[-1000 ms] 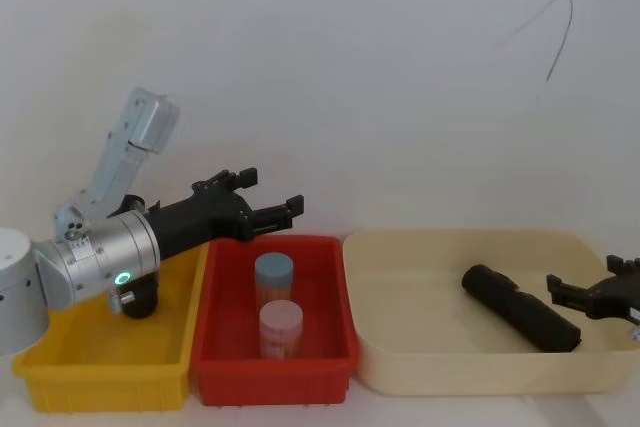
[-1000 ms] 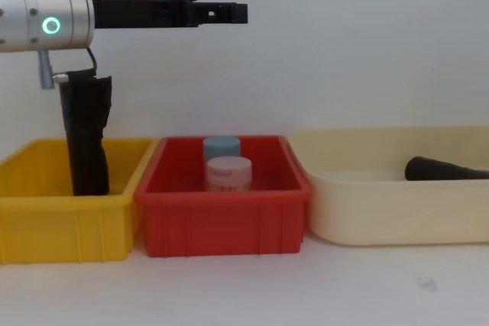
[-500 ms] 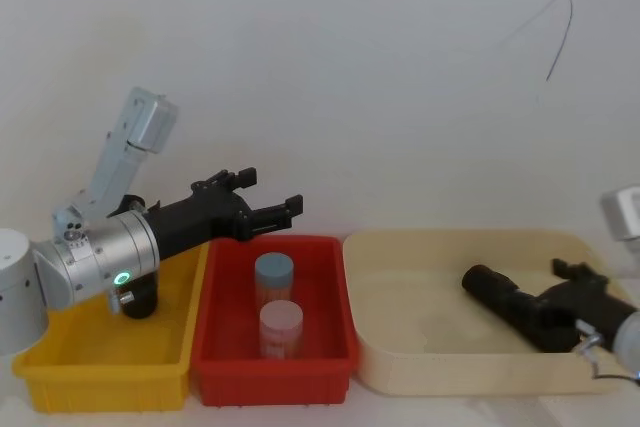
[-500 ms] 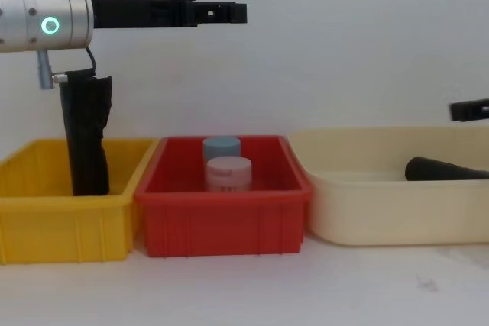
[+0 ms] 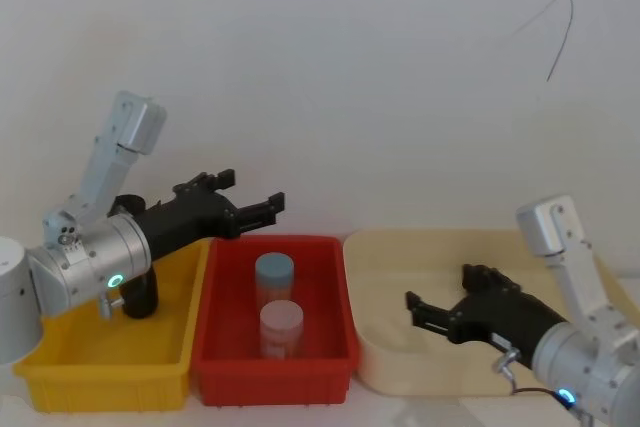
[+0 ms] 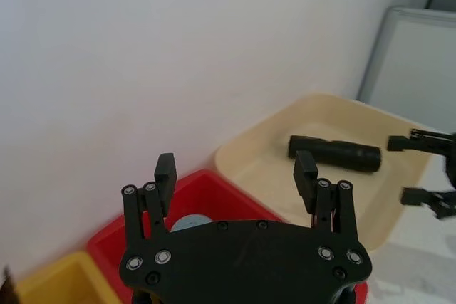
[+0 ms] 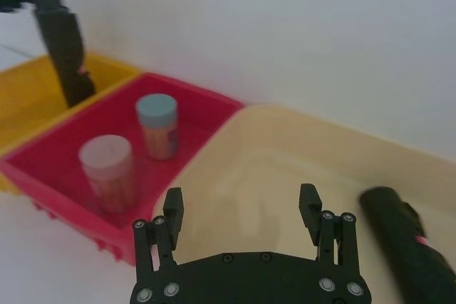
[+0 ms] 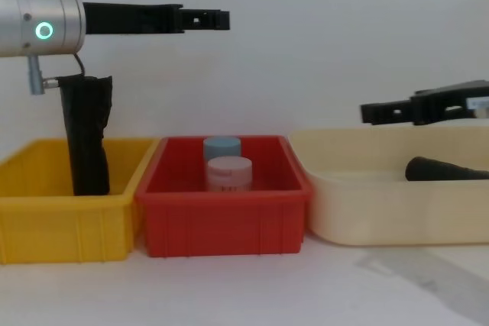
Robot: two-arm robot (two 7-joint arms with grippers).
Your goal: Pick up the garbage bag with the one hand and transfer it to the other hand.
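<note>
Now, tipping risk: the left end effector [image 8: 206, 19] hangs spread wide and empty, high over the far edge of the red bin [image 8: 221, 227]. The arm behind it sits right above the garbage bag [image 8: 85, 139], so a careless descent could knock that upright roll over.
Wrong-pick risk: a lookalike black roll [image 8: 447, 169] lies flat in the cream bin [image 8: 367, 211] on the right, close under the right end effector [image 8: 376, 112], which is also spread and empty.
Handover risk: slick plastic and a tall shape, so an off-centre pinch may let it swing or slip.
Bag position: standing upright in the yellow bin [image 8: 46, 227], far left of the tabletop.
Bag versus left end effector: below and left of the fingertips, well apart, under the wrist. The fingers point past it, and I judge they must back up and drop.
</note>
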